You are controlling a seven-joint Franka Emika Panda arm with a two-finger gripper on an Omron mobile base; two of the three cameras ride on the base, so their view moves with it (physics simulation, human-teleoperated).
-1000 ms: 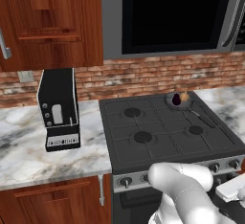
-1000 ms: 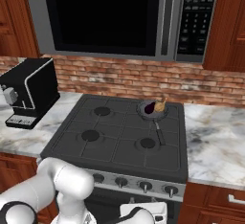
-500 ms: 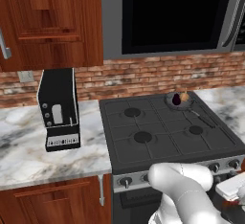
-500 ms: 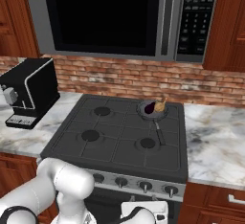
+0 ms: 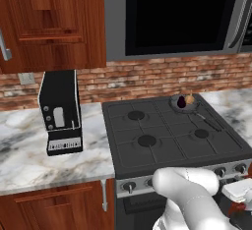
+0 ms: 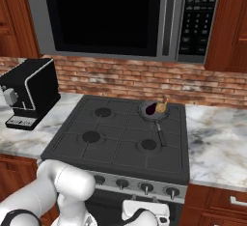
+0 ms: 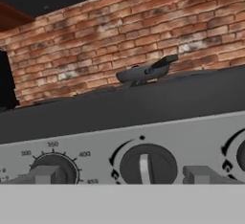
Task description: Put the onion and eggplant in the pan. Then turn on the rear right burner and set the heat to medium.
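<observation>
A: Checking progress — the small tan-yellow onion [image 6: 162, 106] and the glossy dark purple eggplant [image 6: 151, 108] already sit in the small round dark grey frying pan [image 6: 154, 115], on the round black rear right burner at the stove's back right corner.

B: So the knob step is in hand. The two-finger gripper [image 7: 122, 174] hangs low at the stove's front edge, jaws spread wide, holding nothing.

A: Its hand camera faces a round dark knob with a pale pointer [image 7: 148, 165], between the fingertips [image 7: 43, 175] but closer to the right one.

B: Which burner that knob serves can't be told. Best to confirm first, straddle the pointer squarely, close firmly, then turn partway, probably stopping short of full for medium.
</observation>
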